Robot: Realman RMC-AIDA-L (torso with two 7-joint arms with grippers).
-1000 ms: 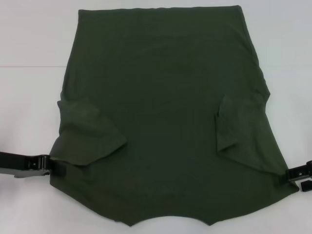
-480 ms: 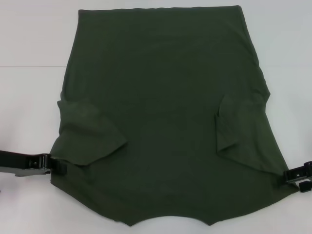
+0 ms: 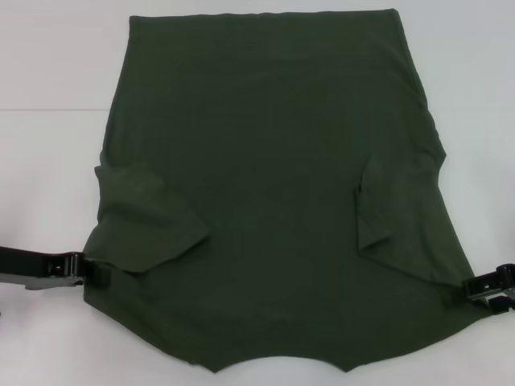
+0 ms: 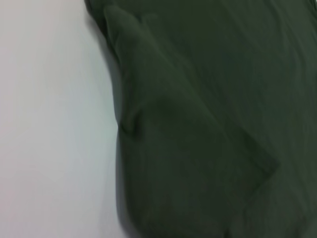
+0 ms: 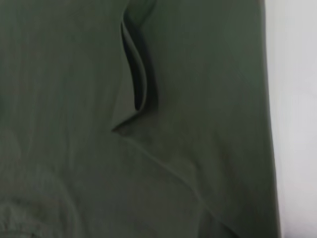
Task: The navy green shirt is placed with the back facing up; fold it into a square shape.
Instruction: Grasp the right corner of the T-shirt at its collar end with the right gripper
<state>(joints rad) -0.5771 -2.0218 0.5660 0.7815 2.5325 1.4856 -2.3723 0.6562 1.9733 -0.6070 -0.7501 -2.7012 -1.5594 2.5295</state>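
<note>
The navy green shirt [image 3: 273, 177] lies flat on the white table, plain side up, with both sleeves folded inward over the body and the collar end nearest me. My left gripper [image 3: 95, 275] lies low at the shirt's left edge, just below the folded left sleeve, and touches the cloth. My right gripper [image 3: 481, 289] is at the shirt's right edge near the shoulder corner. The left wrist view is filled by the folded sleeve of the shirt [image 4: 208, 124] beside bare table. Most of the right wrist view is shirt [image 5: 124, 148] with a sleeve crease.
White table [image 3: 48, 161] surrounds the shirt on the left, right and far sides. The shirt's near edge with the collar curve reaches the bottom of the head view. Nothing else lies on the table.
The right gripper has crept inward and slightly up toward the shirt's right edge. The left gripper and the shirt have stayed in place.
</note>
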